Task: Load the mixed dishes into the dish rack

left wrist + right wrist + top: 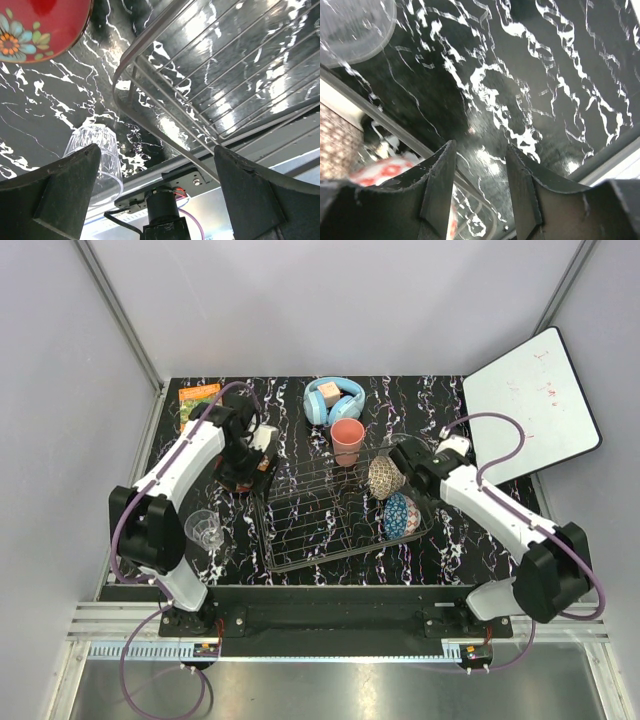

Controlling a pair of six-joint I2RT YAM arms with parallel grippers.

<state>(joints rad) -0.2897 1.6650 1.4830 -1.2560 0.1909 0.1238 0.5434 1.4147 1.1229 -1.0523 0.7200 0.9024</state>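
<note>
We spot tumbler (205, 528) on desk (420, 400), lower left of left claw (241, 475); jaws wide, empty; left arm nearer.

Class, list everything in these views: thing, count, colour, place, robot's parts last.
dish rack: 1, dark wire, table centre
beige-brown patterned bowl: 1, in rack, right
blue-patterned bowl: 1, in rack, right
red floral bowl: 1, left of rack
salmon-pink cup: 1, rack's far edge
glass tumbler: 1, clear, table left
glass dish: 1, clear, on table, right wrist view
headphones: 1, light blue, far centre
tan block: 1, between headphone cups
book: 1, orange, far left
whiteboard: 1, white, far right
table: 1, black marbled
left gripper: 1, black, open, left of rack
right gripper: 1, black, open, rack's right edge
</note>
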